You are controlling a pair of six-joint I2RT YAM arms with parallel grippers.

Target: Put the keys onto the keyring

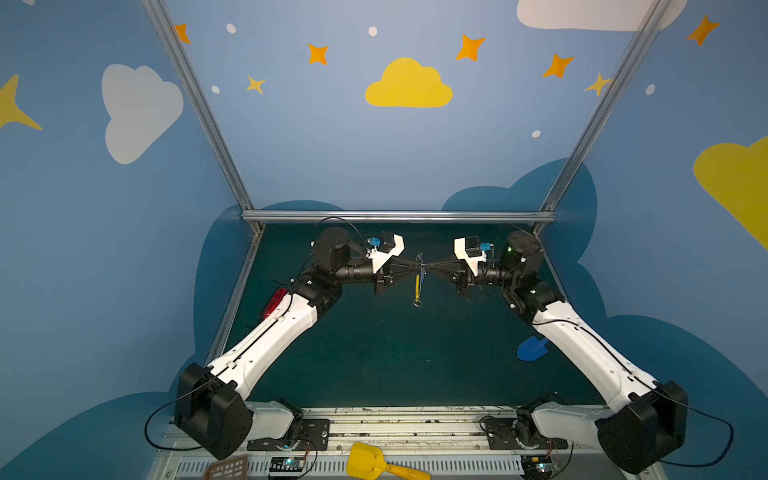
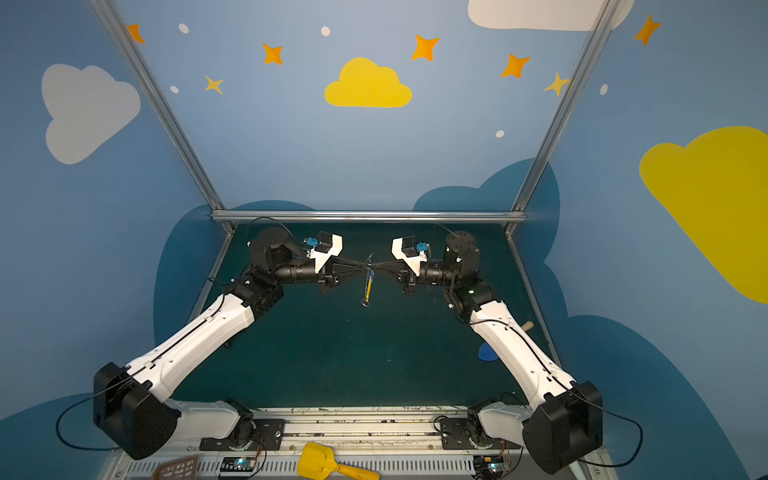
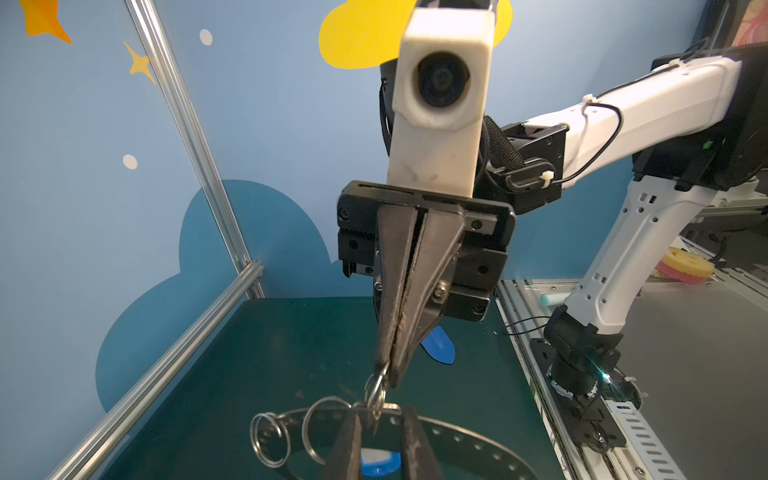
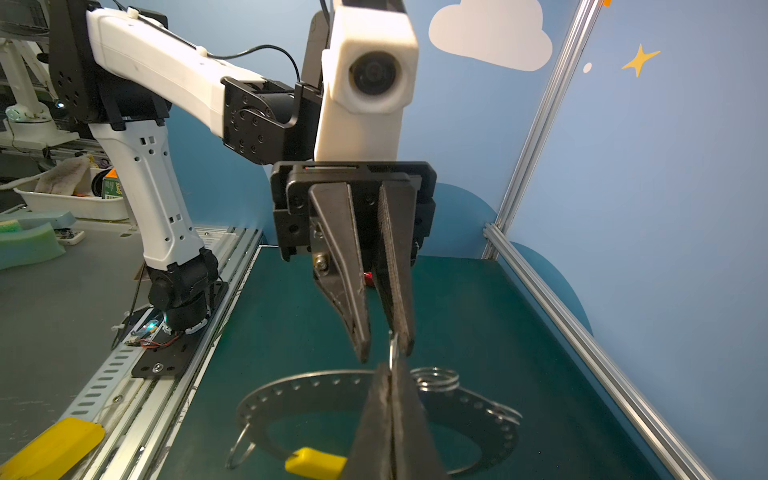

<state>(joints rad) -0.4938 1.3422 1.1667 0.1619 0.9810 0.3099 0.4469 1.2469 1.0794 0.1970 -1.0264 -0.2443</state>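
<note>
Right claw (image 4: 390, 368), pinched shut on the small ring (image 4: 393, 343) of the hanging hoop (image 4: 291, 387), faces the left claw (image 4: 386, 355), whose parted fingers (image 4: 345, 270) straddle that ring from the left.

Clad in white moulded shells on the long links of the left arm (image 1: 266, 345) and right arm (image 1: 586, 349), with black housings (image 1: 214, 415) at every joint. Strung with thin black cables (image 4: 257, 46) held by white zip ties (image 3: 547, 179). Fitted with white wrist camera blocks (image 3: 440, 137) around round dark lenses (image 3: 442, 79). Tipped with the left claw (image 4: 386, 353) and right claw (image 3: 388, 374): tapered dark-grey fingers (image 3: 392, 266), ridged inner faces, silver screws (image 3: 441, 286).
</note>
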